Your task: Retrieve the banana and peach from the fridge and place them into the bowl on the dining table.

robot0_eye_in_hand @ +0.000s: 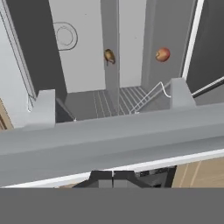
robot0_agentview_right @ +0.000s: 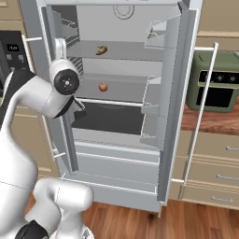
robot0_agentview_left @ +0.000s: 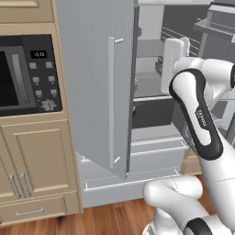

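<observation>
The gripper [robot0_eye_in_hand: 112, 178] has its two dark fingers [robot0_eye_in_hand: 101, 178] pressed together, and nothing is between them. In the hand view they sit at the bottom, just behind a grey door shelf [robot0_eye_in_hand: 109, 135], and it is hard to tell if they touch it.

The fridge [robot0_agentview_right: 116, 28] is open, with both doors swung out. The banana [robot0_agentview_right: 101, 50] lies on the top shelf inside. The peach [robot0_agentview_right: 103, 87] sits on the shelf below it. Both fruits are deep in the fridge, well apart from the fingers. In the hand view, the banana [robot0_eye_in_hand: 109, 56] and peach [robot0_eye_in_hand: 162, 54] show far past the fingertips.

The oven [robot0_agentview_left: 27, 75] beside the fridge has a small lit display, too blurry to read. There is tiny writing on the arm [robot0_agentview_left: 202, 119] too, also unreadable.
</observation>
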